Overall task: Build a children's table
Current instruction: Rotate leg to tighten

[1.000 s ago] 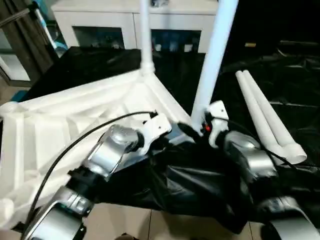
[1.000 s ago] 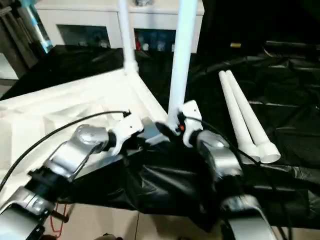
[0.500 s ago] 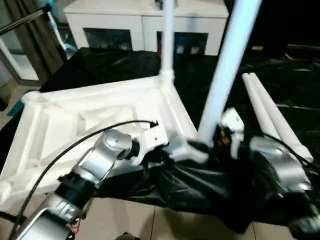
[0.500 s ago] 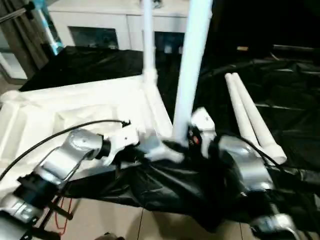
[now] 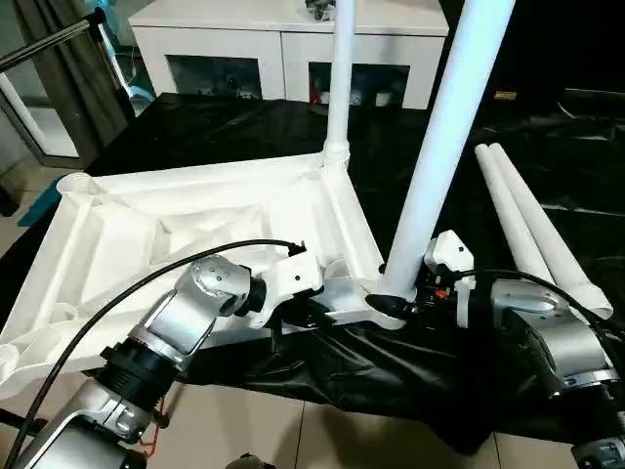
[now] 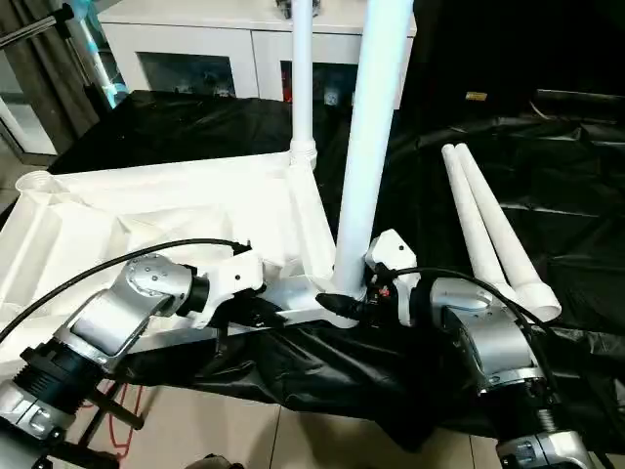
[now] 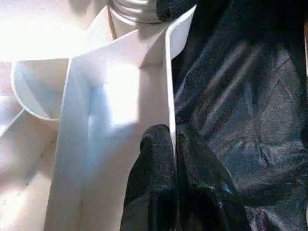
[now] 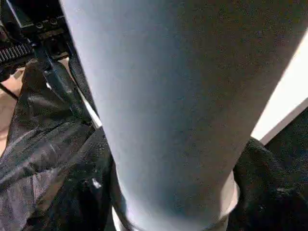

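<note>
Looking down past my two silver arms, I see the white tabletop [image 5: 195,225] lying upside down on a black sheet [image 5: 547,127], with its ribbed underside facing up. My left gripper [image 7: 174,144] is pinched tight on the thin edge wall of the tabletop, one black finger [image 7: 154,168] on each side of it, close to the near corner socket [image 5: 386,305]. A long white leg [image 5: 444,147] stands in that socket and leans a little away from the tabletop as it goes up. My right gripper [image 5: 410,296] is down at the bottom of this leg, with a black finger on either side of it; the fingers sit right by the leg, but I cannot tell if they press on it or are just around it. A second leg [image 5: 340,78] stands straight up in the far corner socket. Two more legs [image 5: 532,225] lie side by side, touching, on the black sheet off to my right, well apart from the tabletop. Behind it all stands a white cabinet [image 5: 283,39] with glass doors.
</note>
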Controlling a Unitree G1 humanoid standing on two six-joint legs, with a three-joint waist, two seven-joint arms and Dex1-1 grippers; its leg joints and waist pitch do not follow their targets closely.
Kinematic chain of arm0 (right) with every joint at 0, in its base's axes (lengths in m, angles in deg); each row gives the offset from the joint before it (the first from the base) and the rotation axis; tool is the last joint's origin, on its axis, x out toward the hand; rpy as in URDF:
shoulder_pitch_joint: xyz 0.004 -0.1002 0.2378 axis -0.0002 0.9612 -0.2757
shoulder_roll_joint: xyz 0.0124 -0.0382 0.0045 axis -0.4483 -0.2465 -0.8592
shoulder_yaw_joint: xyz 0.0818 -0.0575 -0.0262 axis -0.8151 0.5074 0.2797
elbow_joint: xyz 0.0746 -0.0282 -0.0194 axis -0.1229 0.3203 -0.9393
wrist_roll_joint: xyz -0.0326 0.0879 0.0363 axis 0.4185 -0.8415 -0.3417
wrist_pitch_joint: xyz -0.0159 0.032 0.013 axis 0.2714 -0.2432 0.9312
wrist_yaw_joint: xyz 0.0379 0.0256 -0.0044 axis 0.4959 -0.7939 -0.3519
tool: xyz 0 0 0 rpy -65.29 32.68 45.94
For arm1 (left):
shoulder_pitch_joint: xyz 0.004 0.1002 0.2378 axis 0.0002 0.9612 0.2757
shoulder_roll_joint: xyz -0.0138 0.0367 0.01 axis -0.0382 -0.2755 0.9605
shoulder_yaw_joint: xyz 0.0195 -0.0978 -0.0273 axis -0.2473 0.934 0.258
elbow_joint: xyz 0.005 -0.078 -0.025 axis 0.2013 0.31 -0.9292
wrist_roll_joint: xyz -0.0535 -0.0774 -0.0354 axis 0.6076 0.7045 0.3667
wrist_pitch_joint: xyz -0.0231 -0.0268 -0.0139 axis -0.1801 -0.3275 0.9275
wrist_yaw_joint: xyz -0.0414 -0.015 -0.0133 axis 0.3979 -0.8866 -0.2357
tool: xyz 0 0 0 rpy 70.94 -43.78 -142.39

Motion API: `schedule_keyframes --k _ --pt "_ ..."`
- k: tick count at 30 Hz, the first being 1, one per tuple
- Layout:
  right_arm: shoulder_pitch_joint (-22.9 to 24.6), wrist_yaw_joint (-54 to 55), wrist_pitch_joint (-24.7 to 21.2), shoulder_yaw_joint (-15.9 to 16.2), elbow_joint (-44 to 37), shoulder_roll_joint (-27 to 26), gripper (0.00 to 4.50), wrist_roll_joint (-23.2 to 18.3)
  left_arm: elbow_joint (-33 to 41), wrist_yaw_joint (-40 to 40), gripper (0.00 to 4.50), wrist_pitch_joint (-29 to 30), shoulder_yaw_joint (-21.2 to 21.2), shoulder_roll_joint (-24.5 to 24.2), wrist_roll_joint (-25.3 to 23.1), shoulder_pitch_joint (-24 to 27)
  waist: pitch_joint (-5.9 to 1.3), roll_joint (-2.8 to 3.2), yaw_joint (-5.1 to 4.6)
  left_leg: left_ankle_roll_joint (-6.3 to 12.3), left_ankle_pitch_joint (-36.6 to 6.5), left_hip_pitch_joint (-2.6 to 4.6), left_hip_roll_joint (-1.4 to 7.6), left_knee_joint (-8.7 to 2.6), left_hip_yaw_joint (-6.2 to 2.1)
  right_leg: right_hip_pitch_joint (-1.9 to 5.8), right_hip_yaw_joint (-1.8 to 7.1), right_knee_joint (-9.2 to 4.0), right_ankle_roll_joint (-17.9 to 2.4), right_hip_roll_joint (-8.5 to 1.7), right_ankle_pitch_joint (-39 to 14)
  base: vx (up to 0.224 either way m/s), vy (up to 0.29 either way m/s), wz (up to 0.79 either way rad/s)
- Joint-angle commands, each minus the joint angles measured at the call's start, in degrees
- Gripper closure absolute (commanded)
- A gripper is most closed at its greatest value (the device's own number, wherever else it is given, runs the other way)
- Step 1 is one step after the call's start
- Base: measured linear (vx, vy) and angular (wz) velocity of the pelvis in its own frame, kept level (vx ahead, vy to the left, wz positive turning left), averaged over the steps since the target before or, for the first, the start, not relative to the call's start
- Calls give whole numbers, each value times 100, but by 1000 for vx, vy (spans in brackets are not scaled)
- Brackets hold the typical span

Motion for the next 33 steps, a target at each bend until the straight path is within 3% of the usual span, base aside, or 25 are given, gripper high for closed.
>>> schedule_keyframes --k 1,6,10,11,14,15,17,18,20,22,23,27,30,33 --pt "26 65 -61 31 -120 16 168 33 292 410 450 -172 -194 76 186 17 -400 -40 -23 434 -827 93 180 -386 -34 334 197 -292 -1399 -244 -368 0 0 0" --pt "55 509 -216 -16 19 -249 176 74 159 144 450 -17 -59 265 224 7 -392 -51 -40 366 -886 87 173 -393 -37 329 200 -301 -1355 -243 -485 0 0 0" --pt "-86 1697 -264 -123 686 -896 177 353 -296 -546 450 225 186 765 207 -191 -372 -49 -83 198 -1055 79 144 -407 -33 314 200 -342 -1291 -250 -860 0 0 0" --pt "-187 2208 -208 -158 1020 -1173 177 479 -591 -952 450 284 239 969 70 -319 -363 -20 -105 105 -1199 92 137 -421 -41 303 195 -374 -1234 -252 -1098 0 0 0" --pt "-455 3147 -277 -311 1573 -1684 177 562 -1040 -1669 450 471 396 1365 -72 -544 -295 -27 -187 -58 -1880 147 108 -464 -57 285 179 -496 -953 -257 -2163 0 0 0" --pt "-547 3422 -323 -368 1736 -1828 178 569 -1144 -1861 450 532 442 1478 -102 -609 -269 -20 -226 -122 -2082 189 96 -470 -65 242 171 -543 -853 -256 -2569 0 0 0" --pt "-682 3790 -360 -413 1964 -2018 178 606 -1261 -2098 450 610 490 1622 -168 -696 -293 -11 -219 -149 -2092 196 95 -481 -99 259 165 -572 -712 -267 -2730 0 0 0" --pt "-763 3985 -389 -429 2092 -2123 178 662 -1301 -2180 450 620 502 1701 -208 -736 -290 -13 -223 -129 -2123 205 94 -481 -93 235 168 -595 -674 -257 -2744 0 0 0" --pt "-870 4070 -319 -433 2272 -2288 122 717 -1334 -2217 450 566 480 1830 -252 -790 -290 -16 -239 -109 -2158 175 95 -498 -110 247 149 -597 -644 -251 -2754 0 0 0" --pt "-898 4032 -266 -431 2310 -2330 105 734 -1315 -2143 450 495 435 1859 -235 -786 -293 -13 -240 -97 -2197 177 95 -497 -111 236 152 -601 -628 -252 -2747 0 0 0" --pt "-915 4006 -225 -428 2332 -2354 98 741 -1298 -2088 450 449 405 1867 -219 -780 -296 10 -248 -95 -2218 166 102 -508 -123 240 152 -588 -652 -252 -2686 0 0 0" --pt "-923 3794 -47 -359 2199 -2265 61 790 -1156 -1758 450 145 222 1675 -258 -681 -321 14 -258 -58 -2123 131 124 -527 -122 270 172 -536 -779 -251 -2172 0 0 0" --pt "-871 3487 7 -302 1962 -2118 54 730 -1034 -1506 450 -13 168 1516 -225 -582 -334 7 -257 -3 -1942 110 135 -522 -113 308 177 -492 -944 -249 -1743 0 0 0" --pt "-575 2284 210 -28 1142 -1469 54 616 -737 -792 450 -348 95 1084 -123 -327 -354 7 -230 114 -1716 104 155 -498 -91 320 193 -460 -1049 -255 -1347 0 0 0"
